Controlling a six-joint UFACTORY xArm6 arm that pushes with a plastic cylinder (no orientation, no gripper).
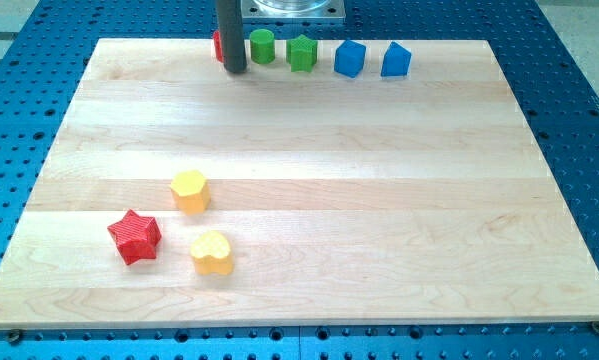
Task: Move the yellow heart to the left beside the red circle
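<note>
In the camera view, my tip [236,70] rests on the wooden board [309,150] at its far edge, left of centre; I carry a plain rod with no fingers to open or close, so there is no hold to report, only where the rod stands. It sits right in front of a red block [217,45], most of which is hidden behind the rod, so its shape cannot be told for certain; by the task it is probably the red circle. Just to the right of the rod along the far edge stand a green cylinder [263,46], a green block [301,53] of a star-like shape, a blue block [349,58] and a second blue block [396,61], all in a row. The yellow heart [212,253] lies well apart from all this, near the front left of the board, just right of a red star [134,237] and a little nearer than a yellow hexagon-like block [190,191]. As I judge it, the task has not begun in earnest: the heart is far from the red block at the far edge and my tip is nowhere near it. What is left is everything: bringing the tip round to the heart's near side and pushing it away toward the far edge until it sits beside the red block, keeping clear of the yellow block on the way.
</note>
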